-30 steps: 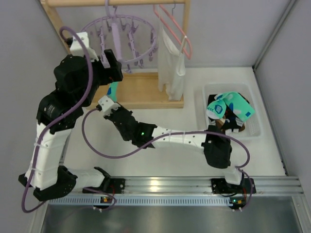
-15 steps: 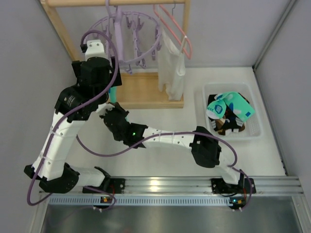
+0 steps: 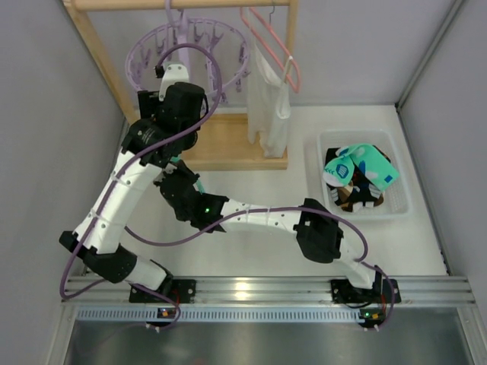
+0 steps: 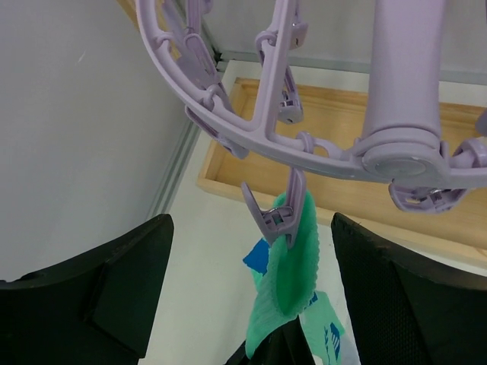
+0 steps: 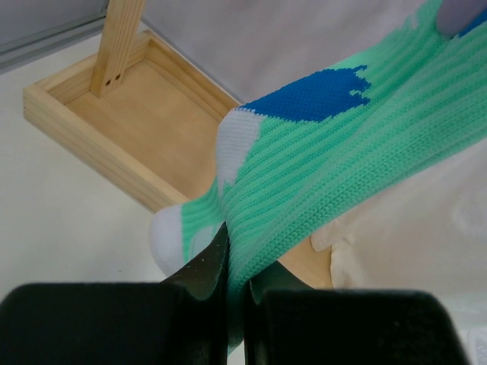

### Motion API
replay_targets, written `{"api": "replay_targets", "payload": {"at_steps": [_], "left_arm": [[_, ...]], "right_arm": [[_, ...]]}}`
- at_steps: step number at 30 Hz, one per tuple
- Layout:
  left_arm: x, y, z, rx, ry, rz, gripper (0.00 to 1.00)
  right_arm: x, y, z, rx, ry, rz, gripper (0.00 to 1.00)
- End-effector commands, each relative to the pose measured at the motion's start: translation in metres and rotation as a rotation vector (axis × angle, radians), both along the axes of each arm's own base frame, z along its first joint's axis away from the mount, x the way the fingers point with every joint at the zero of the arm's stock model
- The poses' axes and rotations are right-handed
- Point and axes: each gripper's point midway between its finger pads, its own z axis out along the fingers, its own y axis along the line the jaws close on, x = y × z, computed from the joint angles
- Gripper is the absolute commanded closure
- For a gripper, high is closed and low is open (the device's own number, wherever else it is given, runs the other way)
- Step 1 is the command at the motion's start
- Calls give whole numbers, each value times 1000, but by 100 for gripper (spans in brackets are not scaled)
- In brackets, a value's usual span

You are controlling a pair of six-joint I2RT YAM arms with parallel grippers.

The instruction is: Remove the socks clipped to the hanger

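- Versus 1 s ago, the left arm has unfolded and reached inward. Its wrist, then off the ring's left side, now sits under the hanger [image 3: 137, 46].
- The right arm's forearm has shifted slightly to the left. The socks in the bin [image 3: 358, 171] have not moved.
- The left gripper [image 4: 251, 228] is spread wide, with 1 black finger on each side of a clip [image 4: 274, 217]. Neither finger touches the clip or the mint sock [image 4: 293, 258] it holds.
- That sock hangs from the clip straight down between the left fingers, toward the wrist camera.
- The right gripper [image 5: 228, 266] is pressed together on the lower part of the same sock, and the fabric runs up and away from its tips to the right.
- The hanger is smooth moulded lavender plastic: a curved ring with a thick round central post and small hinged clips dangling below.
- The sock is rib-knit mint green with a jagged blue patch and a white toe.
- Beyond the right fingertips lies the wooden base tray [image 5: 114, 129], a shallow rectangle of pale, square-edged wood.
- To their right is a white garment [image 5: 396, 228].
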Motion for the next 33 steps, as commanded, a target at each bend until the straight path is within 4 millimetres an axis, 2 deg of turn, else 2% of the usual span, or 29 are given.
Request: {"api": "replay_targets", "payload": {"at_steps": [1, 7, 18, 24, 27, 28, 29, 31, 32, 33], "left_arm": [[1, 9, 9, 13, -39, 65, 12], [15, 4, -3, 54, -17, 104, 20], [28, 11, -8, 31, -29, 124, 44], [34, 16, -10, 7, -40, 118, 51], [36, 16, -11, -5, -47, 107, 61], [37, 16, -13, -5, -42, 103, 71], [38, 17, -13, -10, -44, 102, 75], [40, 16, -14, -16, -40, 95, 80], [40, 16, -15, -18, -39, 93, 90], [40, 15, -14, -22, -40, 91, 95]], "right_arm": [[-21, 16, 15, 36, -15, 49, 100], [-28, 17, 13, 37, -10, 74, 100], [-33, 8, 14, 41, -5, 94, 100], [-36, 7, 15, 57, 1, 102, 100], [-37, 5, 18, 73, 2, 110, 100], [-39, 5, 18, 80, 5, 114, 100], [-39, 3, 24, 92, 3, 117, 100], [-41, 1, 21, 102, 11, 123, 100], [-42, -3, 27, 120, 12, 123, 100], [-43, -6, 19, 116, 22, 122, 100]]}}
